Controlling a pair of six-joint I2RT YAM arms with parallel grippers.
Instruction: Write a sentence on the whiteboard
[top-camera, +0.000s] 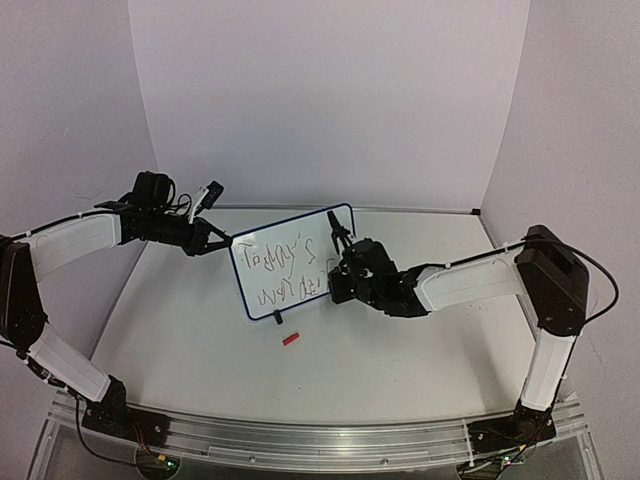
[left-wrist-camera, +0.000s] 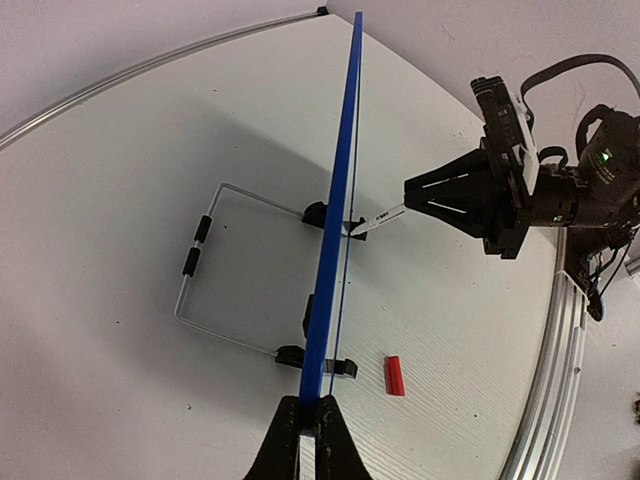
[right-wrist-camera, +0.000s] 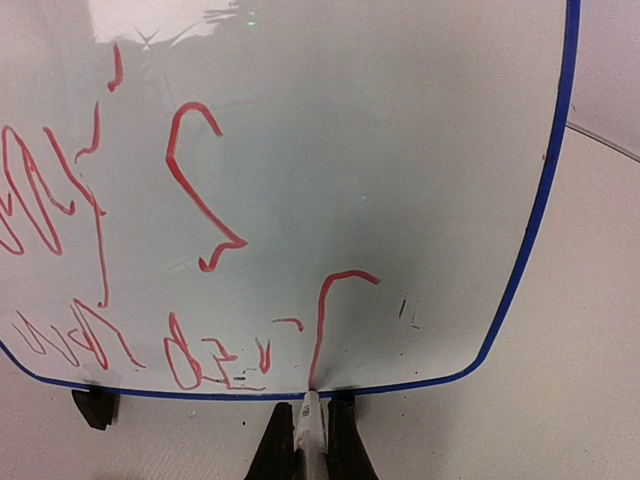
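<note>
The whiteboard (top-camera: 290, 262) stands upright mid-table on small black feet, with a blue frame. Red handwriting, the sentence (top-camera: 283, 272), runs across it in two rows; it fills the right wrist view (right-wrist-camera: 190, 200). My left gripper (top-camera: 222, 241) is shut on the board's left edge, seen edge-on in the left wrist view (left-wrist-camera: 335, 230) with the jaws pinching the frame (left-wrist-camera: 311, 425). My right gripper (top-camera: 340, 270) is shut on a white marker (right-wrist-camera: 311, 420). Its tip touches the board near the bottom edge, at the end of a long red stroke.
A small red marker cap (top-camera: 291, 339) lies on the table in front of the board, also in the left wrist view (left-wrist-camera: 395, 375). A wire stand (left-wrist-camera: 215, 280) props the board from behind. Walls enclose the table at back and sides.
</note>
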